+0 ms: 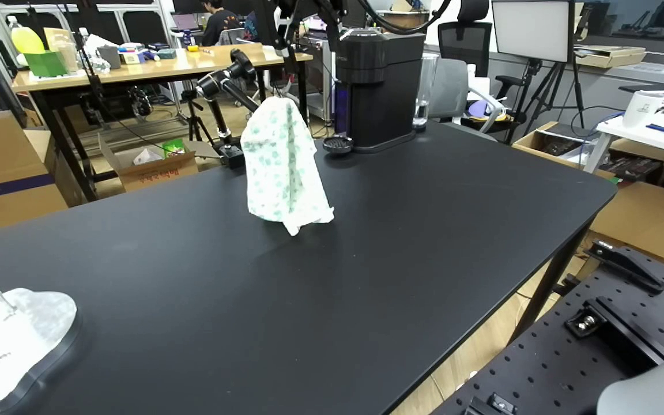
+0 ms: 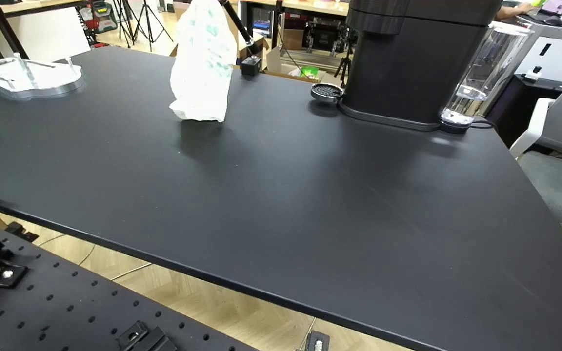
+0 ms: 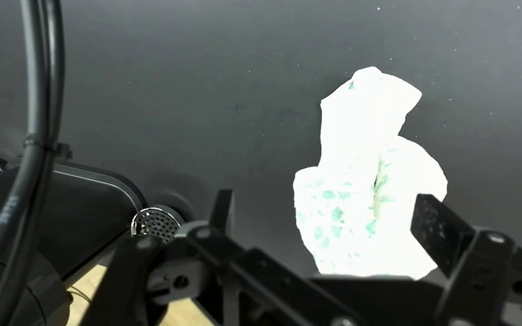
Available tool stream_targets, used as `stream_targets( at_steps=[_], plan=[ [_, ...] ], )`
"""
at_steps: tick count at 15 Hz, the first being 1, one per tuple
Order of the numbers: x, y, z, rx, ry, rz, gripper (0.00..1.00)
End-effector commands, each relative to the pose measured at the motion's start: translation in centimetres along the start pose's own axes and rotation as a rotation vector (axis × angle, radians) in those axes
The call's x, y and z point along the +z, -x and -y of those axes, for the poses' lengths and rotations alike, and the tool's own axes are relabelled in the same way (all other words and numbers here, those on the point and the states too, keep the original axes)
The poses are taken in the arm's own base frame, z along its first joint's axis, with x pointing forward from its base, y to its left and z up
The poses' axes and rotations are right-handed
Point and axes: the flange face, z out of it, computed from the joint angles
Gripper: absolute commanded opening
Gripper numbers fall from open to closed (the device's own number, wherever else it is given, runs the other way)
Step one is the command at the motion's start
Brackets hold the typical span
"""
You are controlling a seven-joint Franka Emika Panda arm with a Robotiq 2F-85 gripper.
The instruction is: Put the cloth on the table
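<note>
The white cloth [image 1: 286, 167] with green spots is upright and tapered at the far side of the black table [image 1: 222, 323]. It also shows in an exterior view [image 2: 203, 68], its top cut off by the frame edge. What holds it up is hidden. I cannot tell if its lower edge touches the table. My gripper [image 3: 329, 217] is open, its two fingers wide apart. In the wrist view the cloth [image 3: 365, 181] shows between and beyond the fingers, not clamped. In an exterior view the gripper [image 1: 309, 31] is above the cloth, partly cut off.
A black coffee machine [image 1: 381, 86] with a round drip tray [image 1: 338, 144] stands close beside the cloth. A black mount arm [image 1: 228, 138] is at the table's far edge. A white and grey board with pegs [image 1: 26, 328] lies at the table's other end.
</note>
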Motion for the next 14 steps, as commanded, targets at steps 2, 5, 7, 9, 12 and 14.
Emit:
stream_targets(
  at_steps=[2, 5, 7, 9, 12, 14],
  plan=[
    [1.2, -0.2, 1.0, -0.009, 0.029, -0.032, 1.0],
    [3.1, 0.1, 2.2, -0.044, 0.045, -0.056, 1.0],
    [4.6, 0.4, 2.5, -0.052, 0.058, -0.063, 1.0],
    [5.7, 0.4, 2.6, -0.062, 0.066, -0.071, 1.0],
    [7.0, 0.0, 2.5, -0.072, 0.083, -0.092, 1.0],
    [7.6, -0.5, 2.5, -0.083, 0.089, -0.104, 1.0]
  ],
)
